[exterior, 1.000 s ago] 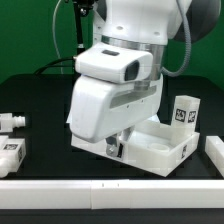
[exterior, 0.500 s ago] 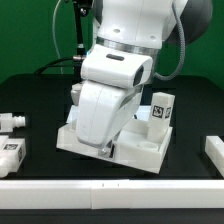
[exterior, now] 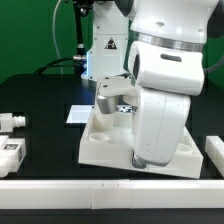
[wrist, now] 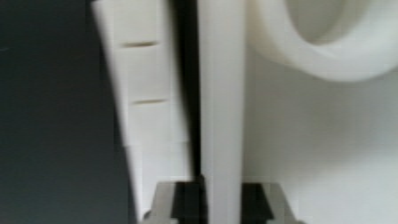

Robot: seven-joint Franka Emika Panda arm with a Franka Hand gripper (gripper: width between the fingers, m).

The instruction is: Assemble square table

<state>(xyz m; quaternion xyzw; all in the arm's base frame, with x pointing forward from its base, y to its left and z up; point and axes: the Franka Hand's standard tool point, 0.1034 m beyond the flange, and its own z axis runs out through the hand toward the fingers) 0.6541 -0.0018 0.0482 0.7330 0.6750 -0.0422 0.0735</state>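
Observation:
The square table top [exterior: 104, 146], a white tray with a raised rim, lies on the black table in the middle of the exterior view. One upright tagged leg [exterior: 113, 97] rises at its far side. My gripper [exterior: 143, 160] reaches down at the top's near right rim. In the wrist view the gripper [wrist: 217, 206] is shut on the thin white rim [wrist: 217, 100], with a dark finger [wrist: 175, 206] on either side. A round corner socket [wrist: 338, 40] shows beside the rim. Two loose legs [exterior: 10, 121] [exterior: 10, 155] lie at the exterior view's left.
The marker board [exterior: 77, 114] lies flat behind the top. A long white bar [exterior: 100, 188] runs along the table's front edge. Another white part [exterior: 214, 150] lies at the exterior view's right edge. The robot's base [exterior: 105, 45] stands at the back.
The arm has swung somewhat to the right in the exterior view. The table top has turned and shifted with it, and another upright leg now shows at the far left of the top.

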